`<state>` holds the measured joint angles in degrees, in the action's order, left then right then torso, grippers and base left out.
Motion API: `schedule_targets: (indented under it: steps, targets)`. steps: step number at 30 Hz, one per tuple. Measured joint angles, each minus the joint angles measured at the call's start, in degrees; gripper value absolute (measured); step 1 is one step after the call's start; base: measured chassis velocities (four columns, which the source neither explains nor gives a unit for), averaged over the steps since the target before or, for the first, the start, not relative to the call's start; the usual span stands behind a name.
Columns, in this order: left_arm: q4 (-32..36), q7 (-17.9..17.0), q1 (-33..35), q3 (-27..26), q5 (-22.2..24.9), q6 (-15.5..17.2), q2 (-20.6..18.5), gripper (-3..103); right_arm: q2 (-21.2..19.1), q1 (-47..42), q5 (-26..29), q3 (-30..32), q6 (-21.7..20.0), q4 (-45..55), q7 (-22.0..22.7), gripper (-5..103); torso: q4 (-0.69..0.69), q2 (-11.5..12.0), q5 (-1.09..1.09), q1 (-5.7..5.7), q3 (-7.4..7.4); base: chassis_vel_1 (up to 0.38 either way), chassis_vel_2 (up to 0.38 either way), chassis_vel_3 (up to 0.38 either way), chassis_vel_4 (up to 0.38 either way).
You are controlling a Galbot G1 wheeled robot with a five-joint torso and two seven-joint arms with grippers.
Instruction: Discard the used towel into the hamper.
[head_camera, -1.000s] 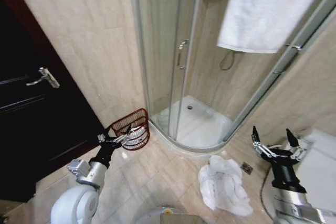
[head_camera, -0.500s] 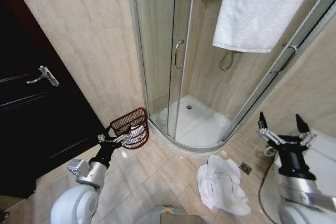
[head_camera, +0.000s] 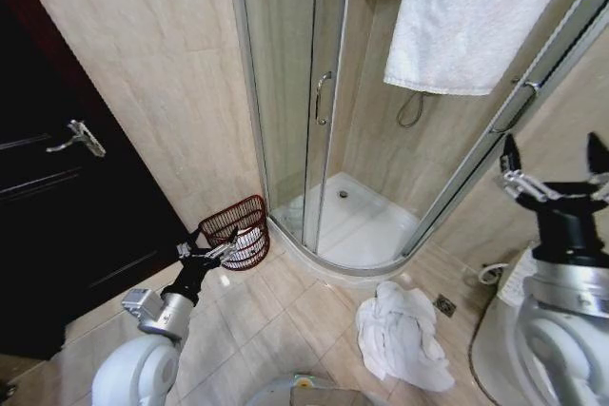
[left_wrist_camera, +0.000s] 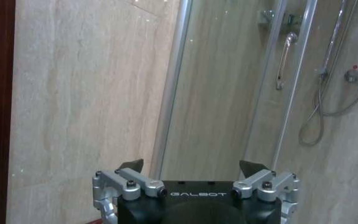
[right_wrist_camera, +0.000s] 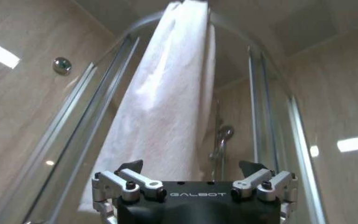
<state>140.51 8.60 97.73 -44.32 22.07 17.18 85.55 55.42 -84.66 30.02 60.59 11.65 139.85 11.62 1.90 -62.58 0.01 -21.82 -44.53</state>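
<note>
R gripper (head_camera: 557, 173) hovering spread at right edge, lined up w/ hanging towel (head_camera: 471, 16) upper right; L gripper (head_camera: 211, 247) idling spread beside hamper (head_camera: 238, 228), lower left.

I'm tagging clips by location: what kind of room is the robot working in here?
A bathroom, most likely in a home or hotel. A curved glass shower enclosure with a shower hose fills the corner, a white towel hangs over its top rail, and the walls and floor are tiled.

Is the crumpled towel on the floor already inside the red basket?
No, the crumpled towel lies on the floor tiles by the shower, apart from the hamper.
</note>
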Motion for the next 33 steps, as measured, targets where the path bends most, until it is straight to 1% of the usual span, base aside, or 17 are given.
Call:
schedule_targets:
  steps: [1,2,5,10,13,14,16,18,19,21,23,25,26,29,30,31,33]
  targets:
    - [0.0,0.0,0.0,0.0,0.0,0.0,0.0,100,-1.41,0.91,0.04,0.13,-0.02,-0.39,0.95,100,0.0,0.0,0.0,0.0,0.0,0.0,0.0,0.0,0.0]
    - [0.0,0.0,0.0,0.0,0.0,0.0,0.0,100,-1.41,0.91,0.04,0.13,-0.02,-0.39,0.95,100,0.0,0.0,0.0,0.0,0.0,0.0,0.0,0.0,0.0]
    - [0.0,0.0,0.0,0.0,0.0,0.0,0.0,100,-5.26,3.62,-0.11,-0.01,-0.18,-1.19,3.91,100,0.01,0.0,-0.01,0.0,0.0,0.0,0.0,0.0,0.0]
    - [0.0,0.0,0.0,0.0,0.0,0.0,0.0,100,-7.65,5.93,-0.02,-0.08,-0.44,-2.29,3.9,100,0.0,0.0,-0.01,0.0,0.0,0.0,0.0,0.0,0.0]
    - [0.0,0.0,0.0,0.0,0.0,0.0,0.0,100,-10.94,10.86,0.58,-0.39,-2.62,-4.36,2.81,100,0.0,0.0,0.0,0.0,0.0,0.0,0.0,0.0,0.0]
    - [0.0,0.0,0.0,0.0,0.0,0.0,0.0,100,-10.94,10.86,0.58,-0.39,-2.62,-4.36,2.81,100,0.0,0.0,0.0,0.0,0.0,0.0,0.0,0.0,0.0]
    - [0.0,0.0,0.0,0.0,0.0,0.0,0.0,100,-13.57,14.19,2.98,-0.77,-3.85,-6.02,1.62,100,0.01,0.0,-0.01,-0.01,0.0,0.0,0.0,0.0,0.0]
    - [0.0,0.0,0.0,0.0,0.0,0.0,0.0,100,-14.15,14.88,3.73,-0.77,-4.02,-6.47,0.97,100,0.02,0.0,-0.01,-0.01,0.0,0.0,0.0,0.0,0.0]
    - [0.0,0.0,0.0,0.0,0.0,0.0,0.0,100,-15.53,16.38,5.52,-0.55,-4.6,-7.62,-1.1,100,0.02,0.0,-0.01,0.0,0.0,0.0,0.0,0.0,0.0]
    - [0.0,0.0,0.0,0.0,0.0,0.0,0.0,100,-17.37,18.72,7.06,-0.6,-4.97,-9.62,-3.17,100,-0.01,0.0,-0.01,0.0,0.0,0.0,0.0,0.0,0.0]
    - [0.0,0.0,0.0,0.0,0.0,0.0,0.0,100,-18.13,20.17,7.88,-1.15,-5.14,-10.63,-3.44,100,0.0,0.0,0.0,0.0,0.0,0.0,0.0,0.0,0.0]
    - [0.0,0.0,0.0,0.0,0.0,0.0,0.0,100,-19.84,23.91,10.72,-2.68,-6.74,-12.36,-3.67,100,0.0,0.0,0.0,0.0,0.0,0.0,0.0,0.0,0.0]
    - [0.0,0.0,0.0,0.0,0.0,0.0,0.0,100,-19.84,23.91,10.72,-2.68,-6.74,-12.36,-3.67,100,0.0,0.0,0.0,0.0,0.0,0.0,0.0,0.0,0.0]
    - [0.0,0.01,0.0,0.01,0.0,0.0,0.0,100,-22.99,30.53,14.87,-5.74,-8.49,-15.8,-4.07,100,0.01,0.01,0.0,0.0,0.0,0.0,0.0,0.0,0.0]
    - [0.0,0.01,0.0,0.01,0.0,0.0,0.0,100,-22.99,30.53,14.87,-5.74,-8.49,-15.8,-4.07,100,0.01,0.01,0.0,0.0,0.0,0.0,0.0,0.0,0.0]
    - [0.0,0.0,0.0,-0.01,0.0,0.0,0.0,100,-24.28,33.59,16.84,-6.69,-9.41,-17.31,-4.4,100,0.01,0.01,0.02,-0.01,0.0,0.0,0.0,0.0,0.0]
    - [0.0,0.0,0.0,0.0,0.0,0.0,0.0,100,-26.19,38.83,20.76,-8.33,-11.32,-19.21,-4.9,100,0.01,0.0,-0.02,-0.01,0.0,0.0,0.0,0.0,0.0]
